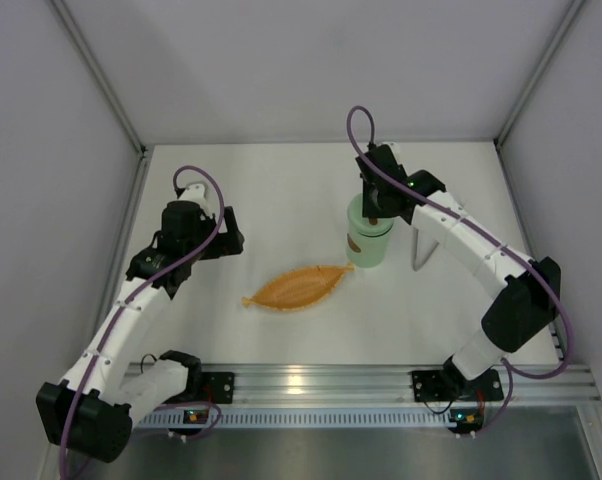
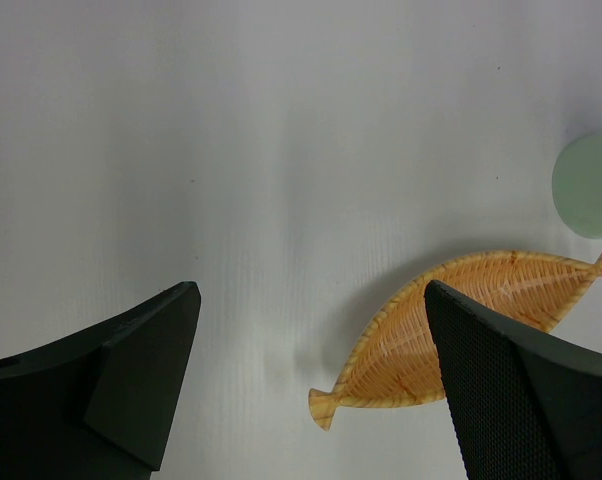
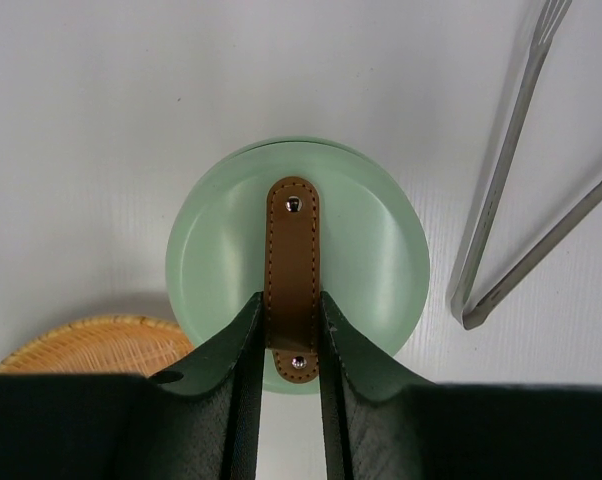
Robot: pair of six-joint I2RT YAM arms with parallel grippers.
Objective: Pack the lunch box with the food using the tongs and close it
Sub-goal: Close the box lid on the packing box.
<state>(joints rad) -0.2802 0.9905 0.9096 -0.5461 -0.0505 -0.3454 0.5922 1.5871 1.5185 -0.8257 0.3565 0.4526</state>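
Observation:
The mint-green lunch box (image 1: 369, 243) stands upright right of the table's middle, its round lid (image 3: 376, 250) lying flat on top. My right gripper (image 3: 291, 298) is shut on the lid's brown handle (image 3: 292, 235), one finger on each side of the strap; from above it (image 1: 373, 205) hangs right over the box. The grey tongs (image 3: 516, 210) lie flat on the table just right of the box (image 1: 419, 252). My left gripper (image 2: 311, 292) hovers open and empty over bare table, left of the box (image 2: 593, 185). No food shows in any view.
An orange woven leaf-shaped dish (image 1: 299, 287) lies in front of and left of the box, empty as far as it shows (image 2: 481, 310). Its edge appears under my right fingers (image 3: 91, 345). White walls enclose the table on three sides.

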